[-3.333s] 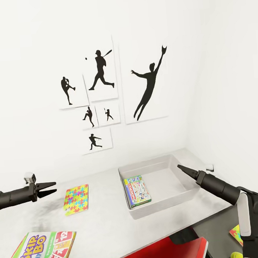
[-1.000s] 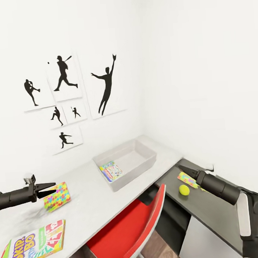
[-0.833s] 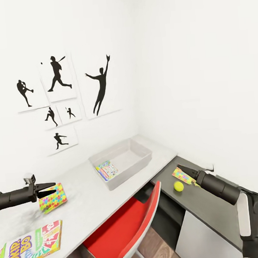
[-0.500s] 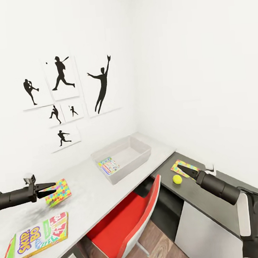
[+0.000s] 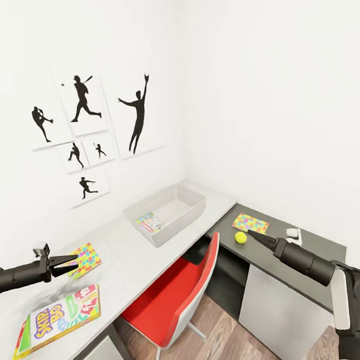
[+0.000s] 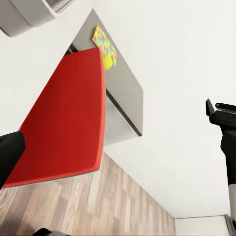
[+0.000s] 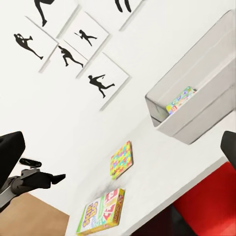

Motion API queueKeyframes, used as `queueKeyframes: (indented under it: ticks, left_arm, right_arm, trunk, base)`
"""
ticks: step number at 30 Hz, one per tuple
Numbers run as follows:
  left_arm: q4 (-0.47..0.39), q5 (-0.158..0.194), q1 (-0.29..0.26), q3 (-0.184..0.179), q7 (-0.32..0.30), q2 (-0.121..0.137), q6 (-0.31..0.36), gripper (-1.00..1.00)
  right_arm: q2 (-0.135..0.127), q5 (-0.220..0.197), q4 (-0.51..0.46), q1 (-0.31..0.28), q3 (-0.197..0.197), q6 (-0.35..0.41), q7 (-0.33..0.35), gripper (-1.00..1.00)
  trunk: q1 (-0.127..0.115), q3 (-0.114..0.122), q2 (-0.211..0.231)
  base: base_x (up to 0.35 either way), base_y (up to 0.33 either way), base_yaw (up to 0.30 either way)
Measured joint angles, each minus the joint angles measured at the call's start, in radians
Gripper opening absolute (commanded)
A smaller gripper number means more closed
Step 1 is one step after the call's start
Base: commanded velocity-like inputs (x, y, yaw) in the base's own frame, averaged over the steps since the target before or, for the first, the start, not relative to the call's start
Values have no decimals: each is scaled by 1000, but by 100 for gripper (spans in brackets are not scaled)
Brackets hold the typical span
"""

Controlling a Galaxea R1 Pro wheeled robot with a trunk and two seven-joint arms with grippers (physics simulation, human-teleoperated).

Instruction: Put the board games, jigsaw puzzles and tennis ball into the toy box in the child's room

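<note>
The light-grey toy box [image 5: 188, 200] stands on the white table with one colourful board game [image 5: 150, 223] inside it. A jigsaw puzzle [image 5: 84, 259] and the Skip-Bo board game [image 5: 58, 319] lie on the white table to its left. My left gripper [image 5: 73, 262] hovers open by that puzzle, holding nothing. A second jigsaw puzzle [image 5: 250, 223] and the tennis ball [image 5: 240, 237] lie on the dark desk. My right gripper [image 5: 252, 233] hangs open next to the ball, empty. The right wrist view has the toy box [image 7: 206, 115], the puzzle [image 7: 121, 160] and Skip-Bo [image 7: 101, 211].
A red chair [image 5: 178, 296] stands tucked under the table's corner, over wood-plank floor [image 5: 225, 339]. A small white object [image 5: 292, 234] by my right gripper is part of that arm. Black sports silhouettes [image 5: 89, 127] hang above the white table [image 5: 127, 265].
The whole head view has turned right and pulled back, bringing the dark desk, ball, second puzzle and floor into sight. The toys lie as before. Both arms hold the same pose.
</note>
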Motion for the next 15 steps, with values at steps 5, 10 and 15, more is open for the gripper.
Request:
queueKeyframes:
  ticks: [5,10,15]
  left_arm:
    - [0,-1,0,-1,0,-1,0,100]
    - [0,-1,0,0,0,-1,0,100]
    - [0,-1,0,-1,0,-2,0,100]
  right_arm:
    - [-1,0,0,0,-1,0,1,100]
    - [0,0,0,0,-1,0,0,100]
    - [0,0,0,0,-2,0,1,100]
  trunk:
    - [0,-7,0]
    - [0,-13,0]
    - [0,-20,0]
  base:
    - [-11,5,-165]
    - [-2,1,-178]
    - [0,0,-183]
